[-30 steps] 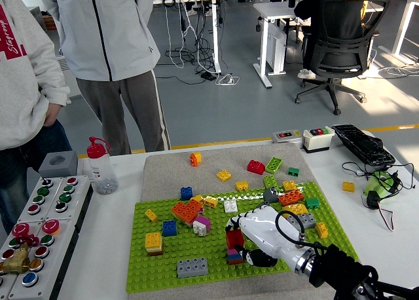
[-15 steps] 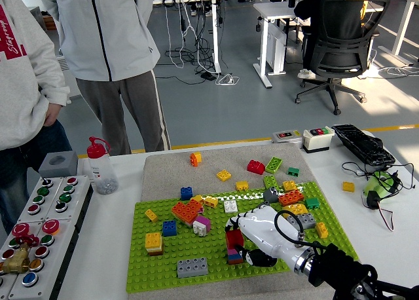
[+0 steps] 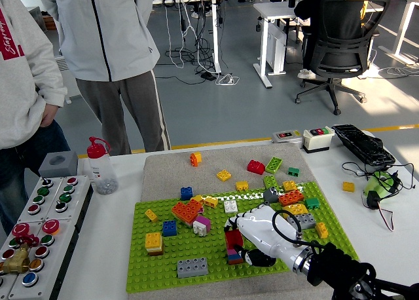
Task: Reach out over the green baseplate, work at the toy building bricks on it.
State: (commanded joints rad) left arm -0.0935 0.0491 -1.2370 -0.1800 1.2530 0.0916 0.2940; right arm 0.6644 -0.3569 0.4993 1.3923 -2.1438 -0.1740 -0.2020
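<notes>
White right robot hand (image 3: pixel 260 231) is curling its fingers (image 3: pixel 246 219) around a red toy brick (image 3: pixel 234 238) near the green studded baseplate's (image 3: pixel 163 274) front edge.

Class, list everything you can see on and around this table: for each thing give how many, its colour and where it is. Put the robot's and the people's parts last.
baseplate: one, green, table centre
mat: one, grey, under and behind the baseplate
bricks: many, mixed colours, on baseplate and mat
grey brick: one, baseplate front
yellow brick: one, on the table, right
bottle: one, clear with red cap, left of the mat
button panel: one, grey, far left
switch boxes: two, back right
office chair: one, black, background
right hand: one, white, on a red brick
people: two standing behind, grey tops
</notes>
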